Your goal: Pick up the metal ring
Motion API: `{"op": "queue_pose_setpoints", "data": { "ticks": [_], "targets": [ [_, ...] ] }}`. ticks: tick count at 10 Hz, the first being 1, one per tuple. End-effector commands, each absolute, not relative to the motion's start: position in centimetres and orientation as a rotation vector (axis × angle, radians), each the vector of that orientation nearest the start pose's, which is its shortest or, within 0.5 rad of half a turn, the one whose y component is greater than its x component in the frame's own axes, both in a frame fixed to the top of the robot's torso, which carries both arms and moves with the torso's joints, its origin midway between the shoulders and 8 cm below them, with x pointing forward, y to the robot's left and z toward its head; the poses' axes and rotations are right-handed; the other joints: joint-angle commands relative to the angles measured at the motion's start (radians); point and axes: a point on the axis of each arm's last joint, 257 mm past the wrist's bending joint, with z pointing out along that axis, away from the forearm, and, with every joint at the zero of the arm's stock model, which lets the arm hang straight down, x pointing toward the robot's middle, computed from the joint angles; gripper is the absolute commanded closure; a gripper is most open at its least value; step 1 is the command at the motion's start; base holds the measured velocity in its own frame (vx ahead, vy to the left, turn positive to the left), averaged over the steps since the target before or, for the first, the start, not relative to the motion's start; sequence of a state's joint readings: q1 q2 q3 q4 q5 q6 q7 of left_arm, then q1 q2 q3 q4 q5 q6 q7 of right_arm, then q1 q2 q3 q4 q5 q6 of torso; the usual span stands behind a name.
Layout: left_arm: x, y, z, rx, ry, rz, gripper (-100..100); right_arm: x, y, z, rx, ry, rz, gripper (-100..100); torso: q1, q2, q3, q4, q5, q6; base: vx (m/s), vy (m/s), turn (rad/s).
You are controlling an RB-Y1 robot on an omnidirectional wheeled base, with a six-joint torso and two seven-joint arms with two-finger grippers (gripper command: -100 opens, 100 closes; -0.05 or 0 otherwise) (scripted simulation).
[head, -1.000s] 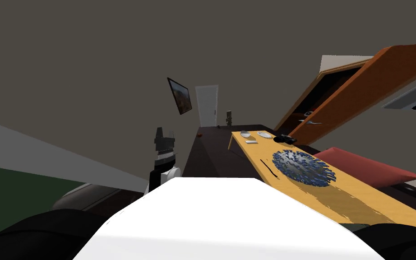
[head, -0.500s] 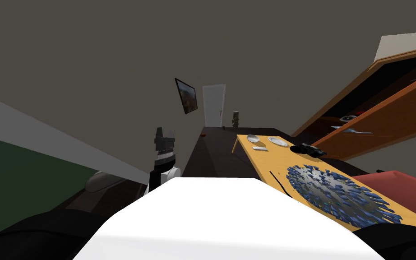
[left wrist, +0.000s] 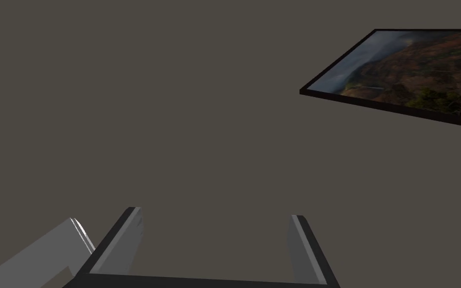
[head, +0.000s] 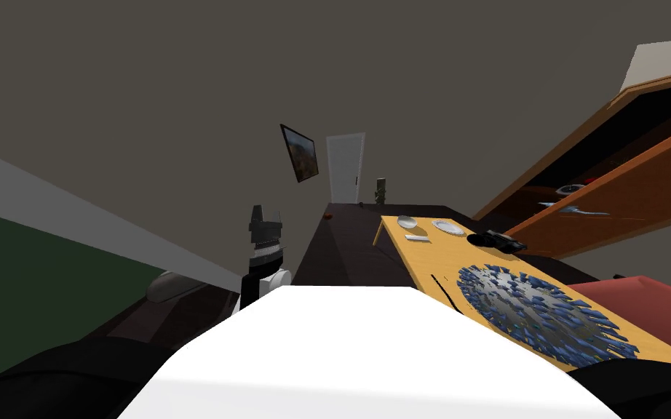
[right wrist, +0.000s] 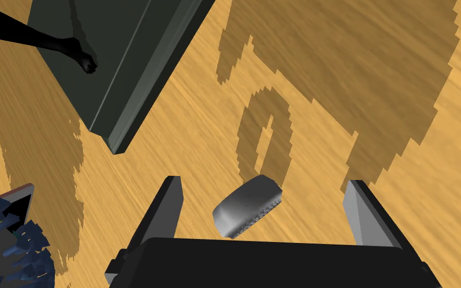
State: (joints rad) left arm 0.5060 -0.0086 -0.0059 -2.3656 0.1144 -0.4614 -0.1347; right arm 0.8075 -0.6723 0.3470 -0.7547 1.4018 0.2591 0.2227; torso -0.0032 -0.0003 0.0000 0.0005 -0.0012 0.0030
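1. Right claw (right wrist: 263,182) wide open above yellow wooden table (right wrist: 374,75).
2. Between its fingers, touching neither: grey ring (right wrist: 247,206), tilted, near claw body.
3. Beyond one finger, apart: dark slab (right wrist: 124,60).
4. Left claw (left wrist: 215,214) open too, raised.

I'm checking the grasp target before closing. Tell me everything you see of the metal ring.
The ring is a grey, dull-shiny band seen nearly edge-on, with fine notches along one rim. It stands tilted on the yellow wood-grain table, casting a ring-shaped shadow, between the right claw's open fingers, touching neither.
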Motion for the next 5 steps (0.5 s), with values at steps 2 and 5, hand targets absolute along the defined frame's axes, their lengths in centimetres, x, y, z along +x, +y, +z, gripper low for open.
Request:
{"op": "queue_pose_setpoints", "data": {
  "ticks": [2,5],
  "targets": [
    [33.01,28.92,5.29,-0.653,0.543,-1.265,0,-23.28,-61.07,-52.84,-0.836,3.076,-0.949,-100,0.000,0.000,0.000,0.000,-0.001,0.001,-0.012,-0.005,0.002],
    [33.01,28.92,5.29,-0.653,0.543,-1.265,0,-23.21,-61.47,-52.63,-0.832,3.073,-0.963,100,-0.002,0.000,0.001,0.001,-0.005,0.002,0.000,-0.004,0.006]
  ]
}}
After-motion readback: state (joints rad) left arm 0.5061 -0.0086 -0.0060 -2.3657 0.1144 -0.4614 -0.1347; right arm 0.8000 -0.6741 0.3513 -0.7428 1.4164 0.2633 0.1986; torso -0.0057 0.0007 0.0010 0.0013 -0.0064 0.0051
